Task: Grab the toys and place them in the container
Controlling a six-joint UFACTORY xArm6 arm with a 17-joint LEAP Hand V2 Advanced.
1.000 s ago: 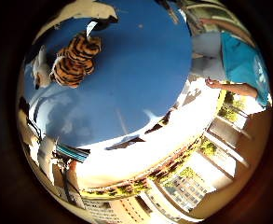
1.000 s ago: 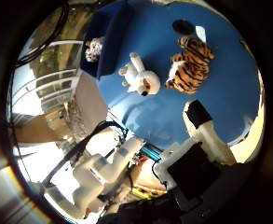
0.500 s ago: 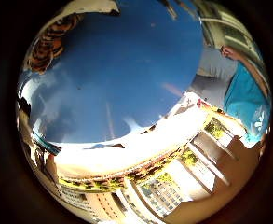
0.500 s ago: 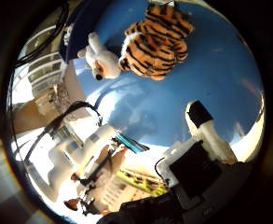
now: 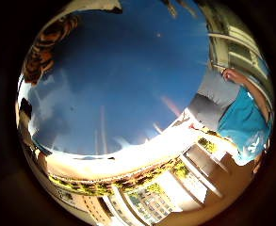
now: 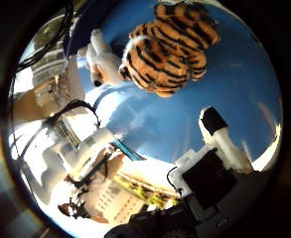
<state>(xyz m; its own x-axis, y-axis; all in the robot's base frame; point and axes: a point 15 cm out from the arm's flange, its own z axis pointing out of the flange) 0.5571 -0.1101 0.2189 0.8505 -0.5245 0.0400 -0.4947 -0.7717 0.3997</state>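
Observation:
In the right thumb side palm view a striped orange and black tiger plush [image 6: 167, 52] lies on the blue table top [image 6: 224, 79], close to the palm. A small white plush toy [image 6: 100, 61] lies right beside it, touching it. My hand [image 6: 203, 177] hovers over the table a little away from both toys. Its fingers [image 6: 220, 133] are stretched out and hold nothing. I see only part of the blue container.
The table's pale front edge [image 5: 142, 151] runs under the palm in the right little finger side palm view, with paved ground and buildings [image 5: 166, 193] beyond it. White railings and frames [image 6: 46, 94] stand past the table's side near the white plush.
The palm has moved nearer to the tiger plush, which now fills more of the thumb side view. The blue container seen a second ago has mostly left the view. The fingers stay stretched out.

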